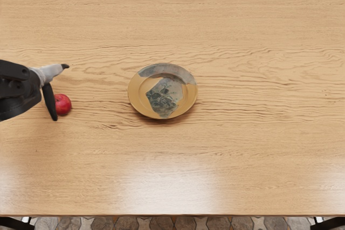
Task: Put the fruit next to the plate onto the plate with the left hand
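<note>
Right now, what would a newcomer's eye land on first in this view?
The shiny golden plate stands out in the middle of the wooden table. Well off to its left lies a small red fruit. The left hand is right beside it, fingers spread and not yet closed on it.

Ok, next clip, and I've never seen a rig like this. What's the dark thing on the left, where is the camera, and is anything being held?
This is a simulator's render, not real footage. There is a single picture, taken from the robot's head and looking down at a slant on a wooden table. The dark shape coming in from the left edge is the robot's left arm, ending in a five-finger left hand. Its fingers are spread, and one dark finger points down right beside a small red fruit. The hand is not gripping the fruit, which lies on the table. Further right sits a shiny golden plate with nothing on it. The right arm is out of view.
</note>
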`<state>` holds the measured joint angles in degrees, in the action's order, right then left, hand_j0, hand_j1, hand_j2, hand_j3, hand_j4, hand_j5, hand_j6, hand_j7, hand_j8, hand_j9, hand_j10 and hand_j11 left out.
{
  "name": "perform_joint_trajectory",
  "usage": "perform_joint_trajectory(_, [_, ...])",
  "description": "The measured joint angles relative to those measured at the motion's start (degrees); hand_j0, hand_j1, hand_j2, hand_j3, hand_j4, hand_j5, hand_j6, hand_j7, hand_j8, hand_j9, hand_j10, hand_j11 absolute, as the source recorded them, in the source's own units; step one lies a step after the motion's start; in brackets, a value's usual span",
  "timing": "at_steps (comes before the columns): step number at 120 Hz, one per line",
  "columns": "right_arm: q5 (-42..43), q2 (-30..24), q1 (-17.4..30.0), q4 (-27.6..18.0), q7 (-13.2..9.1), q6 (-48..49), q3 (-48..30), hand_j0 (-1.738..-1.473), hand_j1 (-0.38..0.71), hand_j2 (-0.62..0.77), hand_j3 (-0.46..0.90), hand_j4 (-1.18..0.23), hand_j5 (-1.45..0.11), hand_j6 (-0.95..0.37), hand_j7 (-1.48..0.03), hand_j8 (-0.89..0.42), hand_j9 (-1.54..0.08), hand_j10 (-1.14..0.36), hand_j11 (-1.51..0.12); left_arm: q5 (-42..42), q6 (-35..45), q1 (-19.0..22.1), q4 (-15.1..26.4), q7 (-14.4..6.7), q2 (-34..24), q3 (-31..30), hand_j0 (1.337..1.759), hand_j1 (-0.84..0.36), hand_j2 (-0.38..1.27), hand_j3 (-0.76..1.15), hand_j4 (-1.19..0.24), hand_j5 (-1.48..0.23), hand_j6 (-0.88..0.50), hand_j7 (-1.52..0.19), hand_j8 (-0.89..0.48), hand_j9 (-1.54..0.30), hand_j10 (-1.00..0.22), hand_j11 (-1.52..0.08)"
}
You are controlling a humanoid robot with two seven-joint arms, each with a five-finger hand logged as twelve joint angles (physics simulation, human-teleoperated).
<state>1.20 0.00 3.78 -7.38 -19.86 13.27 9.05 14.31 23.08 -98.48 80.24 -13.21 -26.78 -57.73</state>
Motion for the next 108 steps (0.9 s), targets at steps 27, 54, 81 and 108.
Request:
perform_joint_trajectory(27, [0.01, 0.0, 0.0, 0.0, 0.0, 0.0, 0.0, -1.658, -0.35, 0.0, 0.0, 0.0, 0.0, 0.0, 0.0, 0.0, 0.0, 0.0, 0.0, -0.15, 1.59, 0.16, 1.82, 0.02, 0.41, -0.66, 1.658, 0.22, 0.02, 0.0, -0.11, -0.14, -0.11, -0.14, -0.11, -0.14, -0.11, -0.14])
perform_joint_trajectory(54, [0.0, 0.0, 0.0, 0.0, 0.0, 0.0, 0.0, -1.658, -0.35, 0.0, 0.0, 0.0, 0.0, 0.0, 0.0, 0.0, 0.0, 0.0, 0.0, -0.17, 1.76, 0.92, 2.42, -0.14, 0.94, -0.75, 1.658, 0.05, 0.05, 0.0, -0.25, -0.33, -0.25, -0.33, -0.25, -0.33, -0.25, -0.33])
perform_joint_trajectory(81, [0.01, 0.0, 0.0, 0.0, 0.0, 0.0, 0.0, -1.658, -0.35, 0.0, 0.0, 0.0, 0.0, 0.0, 0.0, 0.0, 0.0, 0.0, 0.0, -0.12, 3.2, 2.07, 2.03, -0.23, 0.85, -0.68, 1.658, -0.05, 0.07, 0.0, -0.33, -0.43, -0.33, -0.43, -0.33, -0.43, -0.33, -0.43])
perform_joint_trajectory(108, [0.0, 0.0, 0.0, 0.0, 0.01, 0.0, 0.0, -1.658, -0.35, 0.0, 0.0, 0.0, 0.0, 0.0, 0.0, 0.0, 0.0, 0.0, 0.0, -0.14, 3.9, 3.2, 1.05, -0.29, 1.13, -0.33, 1.658, -0.17, 0.1, 0.0, -0.44, -0.57, -0.44, -0.57, -0.44, -0.57, -0.44, -0.57])
